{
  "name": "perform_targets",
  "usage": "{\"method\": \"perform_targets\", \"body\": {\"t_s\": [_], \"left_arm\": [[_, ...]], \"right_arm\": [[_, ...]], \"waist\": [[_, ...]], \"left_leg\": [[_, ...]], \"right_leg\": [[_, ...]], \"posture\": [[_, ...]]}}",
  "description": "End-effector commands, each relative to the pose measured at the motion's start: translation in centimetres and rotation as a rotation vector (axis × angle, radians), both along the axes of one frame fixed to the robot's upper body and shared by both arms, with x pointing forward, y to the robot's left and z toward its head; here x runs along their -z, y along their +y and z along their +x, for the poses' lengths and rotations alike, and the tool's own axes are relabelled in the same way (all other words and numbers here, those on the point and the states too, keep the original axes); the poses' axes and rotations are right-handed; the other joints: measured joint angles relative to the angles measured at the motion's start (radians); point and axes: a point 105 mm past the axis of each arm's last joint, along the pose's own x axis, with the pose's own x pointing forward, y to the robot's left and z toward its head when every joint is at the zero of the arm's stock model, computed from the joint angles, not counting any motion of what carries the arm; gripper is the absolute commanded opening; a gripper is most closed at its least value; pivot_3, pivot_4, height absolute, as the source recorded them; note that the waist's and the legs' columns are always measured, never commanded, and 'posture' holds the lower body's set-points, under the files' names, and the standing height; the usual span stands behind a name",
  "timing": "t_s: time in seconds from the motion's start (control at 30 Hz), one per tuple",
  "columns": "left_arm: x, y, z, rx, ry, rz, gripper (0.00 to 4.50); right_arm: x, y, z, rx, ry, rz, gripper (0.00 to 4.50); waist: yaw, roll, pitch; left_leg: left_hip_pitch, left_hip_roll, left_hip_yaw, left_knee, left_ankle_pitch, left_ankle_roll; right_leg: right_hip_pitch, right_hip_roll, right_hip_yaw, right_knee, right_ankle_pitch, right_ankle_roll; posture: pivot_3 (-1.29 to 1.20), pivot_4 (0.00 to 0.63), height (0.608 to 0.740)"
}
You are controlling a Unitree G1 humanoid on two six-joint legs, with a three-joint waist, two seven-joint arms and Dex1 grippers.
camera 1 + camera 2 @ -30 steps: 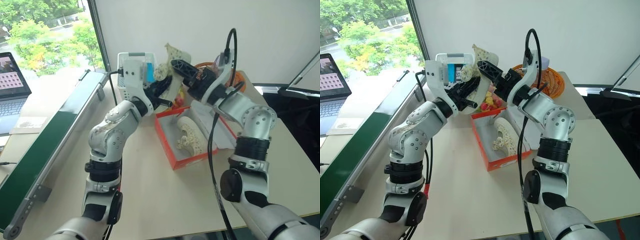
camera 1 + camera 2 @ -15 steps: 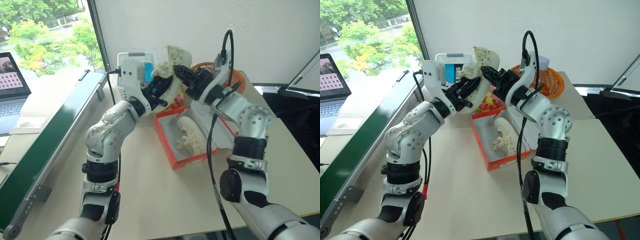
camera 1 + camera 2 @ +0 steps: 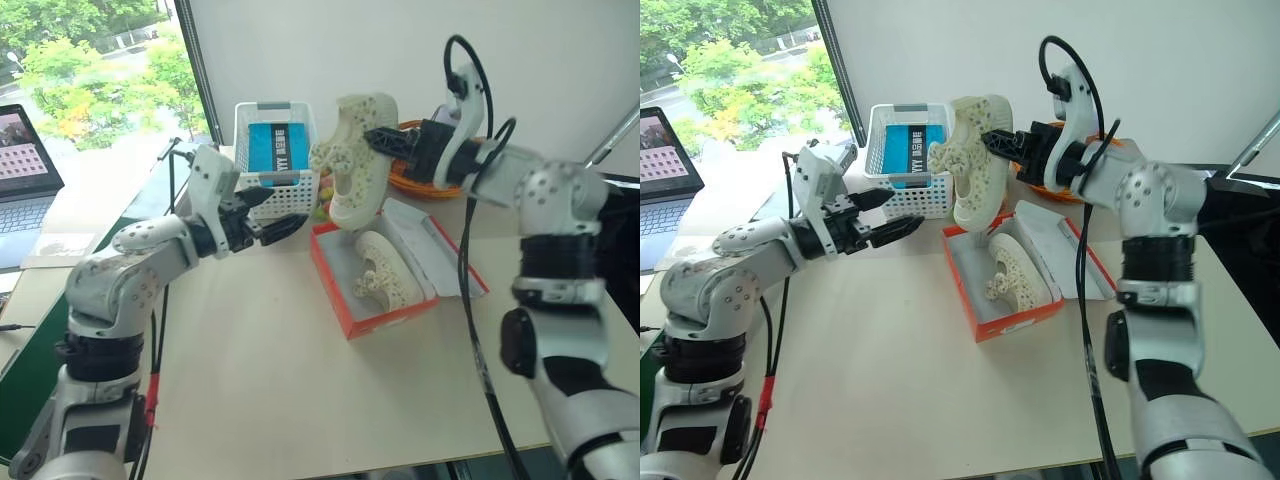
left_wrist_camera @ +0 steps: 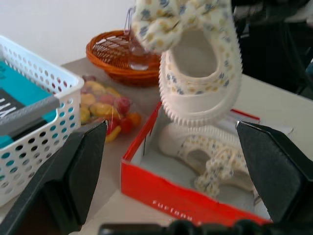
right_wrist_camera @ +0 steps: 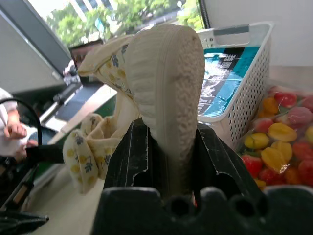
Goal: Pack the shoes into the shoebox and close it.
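Cream shoe (image 3: 350,160) hangs pinched in the right gripper (image 3: 385,141) above the shoebox (image 3: 345,300) — left gripper (image 3: 268,217) spread, apart.

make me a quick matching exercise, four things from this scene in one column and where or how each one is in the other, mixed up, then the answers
Things:
1. raised shoe
2. second shoe
3. left gripper
4. blue box

States:
A. lying inside the open shoebox
B. open, holding nothing, beside the white basket
C. clamped in the right gripper, hanging above the shoebox
D. standing in the white basket

Pairs: 1-C, 2-A, 3-B, 4-D
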Motion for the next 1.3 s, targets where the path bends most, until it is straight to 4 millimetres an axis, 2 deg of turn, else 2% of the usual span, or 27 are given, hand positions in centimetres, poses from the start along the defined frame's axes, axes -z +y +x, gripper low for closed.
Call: {"method": "perform_targets", "body": {"t_s": [0.03, 0.07, 0.17, 0.27, 0.5, 0.57, 0.6, 0.67, 0.93, 1.07, 1.17, 1.3], "left_arm": [[-0.3, -1.2, -0.6, 0.038, -0.065, 0.031, 4.5], [-0.1, -1.5, -0.7, 0.041, -0.065, 0.033, 4.5], [0.6, -2.4, -0.9, 0.051, -0.062, 0.032, 4.5], [0.9, -2.7, -0.9, 0.048, -0.065, 0.031, 4.5], [1.2, -2.3, -1.0, 0.023, -0.069, 0.038, 4.5], [1.2, -2.2, -1.0, 0.018, -0.07, 0.039, 4.5], [1.2, -2.2, -0.9, 0.017, -0.071, 0.038, 4.5], [1.3, -2.2, -0.9, 0.015, -0.072, 0.037, 4.5], [1.5, -2.4, -0.8, 0.011, -0.074, 0.037, 4.5], [1.5, -2.4, -0.9, 0.009, -0.074, 0.034, 4.5], [1.4, -2.5, -0.8, 0.004, -0.078, 0.033, 4.5], [1.3, -2.8, -0.8, 0.006, -0.082, 0.024, 4.5]], "right_arm": [[0.8, 1.0, -1.9, -0.144, -0.037, -0.237, 0.67], [1.4, 0.9, -1.8, -0.147, -0.087, -0.298, 0.67], [4.3, 0.7, -2.4, -0.283, 0.017, -0.343, 0.67], [6.6, -0.1, -0.6, -0.252, 0.12, -0.327, 0.67], [9.0, -0.3, 0.2, -0.268, 0.265, -0.252, 0.67], [10.1, -0.4, 0.5, -0.257, 0.283, -0.27, 0.67], [11.3, -0.5, 0.7, -0.245, 0.316, -0.281, 0.67], [13.4, -0.6, 0.9, -0.23, 0.362, -0.325, 0.67], [18.5, -1.0, 1.5, -0.166, 0.445, -0.464, 0.67], [21.1, -2.2, 1.6, -0.089, 0.485, -0.579, 0.67], [23.3, -3.2, 1.9, -0.02, 0.457, -0.739, 0.67], [24.5, -3.5, 1.9, -0.012, 0.424, -0.832, 0.67]], "waist": [[0.004, 0.0, 0.0], [0.004, 0.0, 0.0], [0.004, 0.0, 0.0], [0.004, -0.001, 0.0], [-0.002, 0.0, 0.0], [0.0, -0.001, 0.0], [0.0, -0.001, 0.0], [0.002, -0.001, 0.0], [0.002, 0.0, 0.0], [0.003, -0.001, 0.0], [0.002, -0.002, -0.002], [0.002, -0.006, -0.006]], "left_leg": [[0.0, 0.0, 0.0, 0.0, 0.0, 0.0], [0.0, 0.0, 0.0, 0.0, 0.0, 0.0], [0.0, 0.0, 0.001, 0.0, 0.0, 0.0], [0.0, 0.0, 0.001, 0.001, 0.0, 0.0], [0.0, 0.0, 0.001, 0.001, 0.0, 0.001], [0.0, 0.0, 0.0, 0.001, 0.0, 0.001], [0.0, -0.001, 0.0, 0.001, 0.0, 0.0], [0.0, -0.001, 0.001, 0.002, 0.0, 0.0], [0.001, -0.001, 0.0, 0.002, 0.0, 0.0], [0.003, -0.001, 0.0, 0.002, 0.0, 0.0], [0.006, -0.001, 0.0, 0.002, 0.0, 0.0], [0.018, -0.001, 0.0, 0.002, -0.001, 0.0]], "right_leg": [[0.0, 0.0, 0.0, 0.0, 0.0, 0.0], [0.0, 0.0, 0.0, -0.001, 0.0, 0.0], [0.001, 0.0, 0.0, -0.001, 0.0, 0.001], [0.0, 0.0, 0.0, 0.0, 0.0, 0.001], [0.0, 0.0, 0.001, 0.0, 0.0, 0.001], [0.0, 0.0, 0.001, 0.001, 0.0, 0.001], [0.0, 0.0, 0.001, 0.002, 0.0, 0.001], [0.001, 0.0, 0.001, 0.002, 0.0, 0.001], [0.001, 0.0, 0.001, 0.002, 0.0, 0.001], [0.004, 0.0, 0.001, 0.002, 0.0, 0.001], [0.005, 0.0, 0.001, 0.002, 0.0, 0.001], [0.018, 0.0, 0.0, 0.001, 0.0, 0.001]], "posture": [[0.0, 0.15, 0.74], [0.0, 0.15, 0.74], [0.0, 0.15, 0.74], [0.0, 0.15, 0.74], [0.0, 0.15, 0.74], [0.0, 0.15, 0.74], [0.0, 0.15, 0.74], [0.0, 0.15, 0.74], [0.0, 0.15, 0.74], [0.0, 0.15, 0.74], [0.0, 0.15, 0.74], [0.0, 0.15, 0.74]]}}
